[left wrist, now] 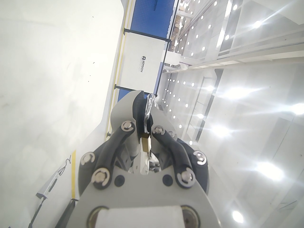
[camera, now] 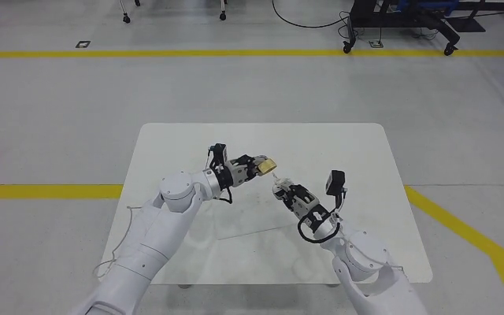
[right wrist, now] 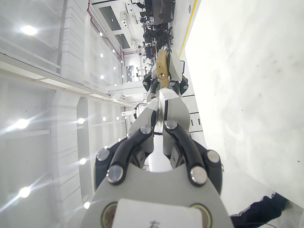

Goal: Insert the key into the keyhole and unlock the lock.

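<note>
Open gap lies between lock (camera: 268,165) and right tool (camera: 279,187).

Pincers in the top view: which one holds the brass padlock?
The left pincer: it is clamped on the brass padlock. The right pincer holds no padlock and points at it from nearby.

White table (camera: 197,142) stood on grey floor (camera: 79,102). Yellow floor line (camera: 236,53) ran behind it. Dark wheeled cart (camera: 394,17) at far right.

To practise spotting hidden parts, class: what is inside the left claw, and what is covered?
A brass padlock sits clamped in the left claw, its silver shackle showing near the fingertips. The fingers cover most of its body, leaving a small brass corner showing from the wrist.
</note>
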`<state>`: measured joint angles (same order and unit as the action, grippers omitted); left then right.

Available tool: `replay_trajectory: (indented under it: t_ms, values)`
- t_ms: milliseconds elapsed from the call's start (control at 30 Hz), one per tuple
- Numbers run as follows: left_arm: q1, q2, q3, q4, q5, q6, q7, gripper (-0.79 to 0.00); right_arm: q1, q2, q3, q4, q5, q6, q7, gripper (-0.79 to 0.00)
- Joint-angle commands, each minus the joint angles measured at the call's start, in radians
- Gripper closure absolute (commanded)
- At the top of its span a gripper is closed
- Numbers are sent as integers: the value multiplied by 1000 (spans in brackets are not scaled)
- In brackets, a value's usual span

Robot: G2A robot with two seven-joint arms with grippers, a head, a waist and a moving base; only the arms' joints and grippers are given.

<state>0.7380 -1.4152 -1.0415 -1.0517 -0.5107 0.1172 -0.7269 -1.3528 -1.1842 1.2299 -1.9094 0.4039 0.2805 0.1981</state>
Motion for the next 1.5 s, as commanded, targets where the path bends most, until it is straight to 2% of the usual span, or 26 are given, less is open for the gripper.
replay_trajectory:
  t_ms: [0,800,1467]
  values:
    - [-4,-1,2,1,3,2,-2,0,0,-1,1,-1,5,0,0,0]
    - [-37,-9,15,28,27,-18,-29,0,43,-20,-2,25,20,27,-36,0]
    - [-54,-14,7,51,19,-21,-35,0,54,-34,-19,23,-30,34,-83,0]
